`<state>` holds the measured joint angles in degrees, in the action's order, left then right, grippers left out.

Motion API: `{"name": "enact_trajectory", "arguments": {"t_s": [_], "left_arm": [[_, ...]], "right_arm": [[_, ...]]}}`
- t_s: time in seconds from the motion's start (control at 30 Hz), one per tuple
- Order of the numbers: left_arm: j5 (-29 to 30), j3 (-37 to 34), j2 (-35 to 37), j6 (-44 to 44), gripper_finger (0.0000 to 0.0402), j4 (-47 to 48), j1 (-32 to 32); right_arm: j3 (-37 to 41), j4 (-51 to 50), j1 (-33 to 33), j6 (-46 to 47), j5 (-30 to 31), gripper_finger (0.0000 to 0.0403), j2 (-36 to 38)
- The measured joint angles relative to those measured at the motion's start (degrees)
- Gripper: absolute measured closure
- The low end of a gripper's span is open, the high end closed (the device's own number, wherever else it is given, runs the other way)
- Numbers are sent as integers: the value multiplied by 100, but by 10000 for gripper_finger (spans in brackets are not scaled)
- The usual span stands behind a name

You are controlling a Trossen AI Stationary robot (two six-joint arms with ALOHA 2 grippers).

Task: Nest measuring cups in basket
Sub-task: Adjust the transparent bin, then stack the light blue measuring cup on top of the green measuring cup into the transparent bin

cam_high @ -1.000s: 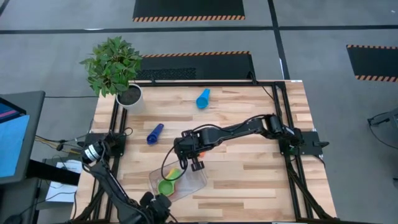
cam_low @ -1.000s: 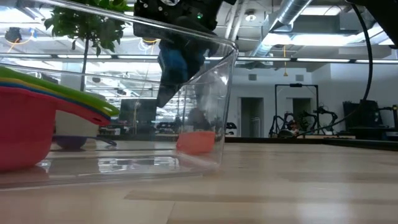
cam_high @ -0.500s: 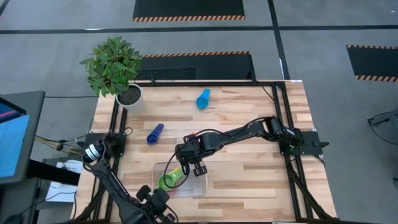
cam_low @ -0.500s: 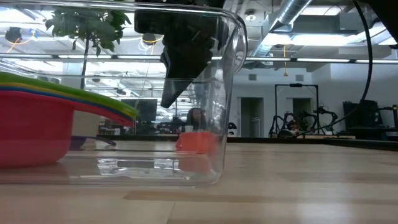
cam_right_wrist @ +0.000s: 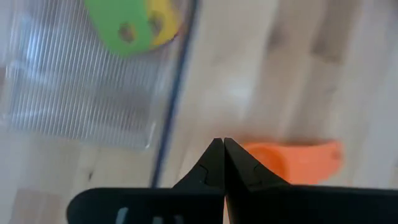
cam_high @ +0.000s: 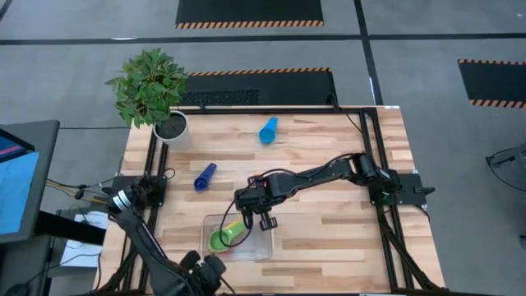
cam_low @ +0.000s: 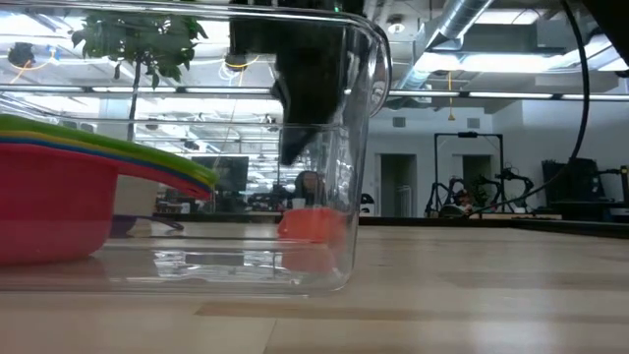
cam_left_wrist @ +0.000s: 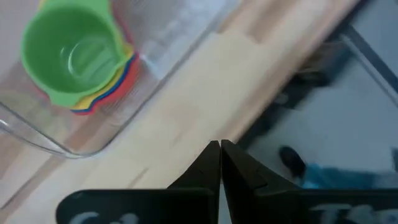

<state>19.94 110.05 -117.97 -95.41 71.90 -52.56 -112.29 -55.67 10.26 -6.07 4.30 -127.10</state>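
Two grippers pinched empty — right gripper [cam_high: 266, 222] at basket [cam_high: 265, 243] edge; I reckon orange cup [cam_right_wrist: 292, 160] next, must open first.

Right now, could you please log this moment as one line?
right gripper: shut, empty, above basket edge | left gripper: shut, near table front | green cup: nested in basket

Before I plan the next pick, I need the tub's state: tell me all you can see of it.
The tub is a clear, shallow plastic rectangle with rounded corners, flat on the table's front-left part. A nested stack of cups, green on top, over yellow, blue and red, lies in one end. The rest is bare. The shut right pincer hovers by its far edge.
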Motion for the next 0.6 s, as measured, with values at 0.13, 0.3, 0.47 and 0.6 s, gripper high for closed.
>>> {"name": "enact_trajectory", "arguments": {"t_s": [0.13, 0.3, 0.47, 0.6], "left_arm": [[28, 916, 7, 675, 401, 761, -2], [311, 1524, 33, 1039, 401, 1839, -86], [1277, 1409, 176, 1619, 401, 1797, -221], [2131, 824, 421, 2248, 401, 1792, -102]], "right_arm": [[-4, 29, -117, 9, 223, 391, 420], [-5, -173, -377, 19, 1134, 386, 1208], [-5, -252, -773, 301, 1551, 382, 1922], [-7, -212, -1153, 309, 1684, 385, 2263]]}}
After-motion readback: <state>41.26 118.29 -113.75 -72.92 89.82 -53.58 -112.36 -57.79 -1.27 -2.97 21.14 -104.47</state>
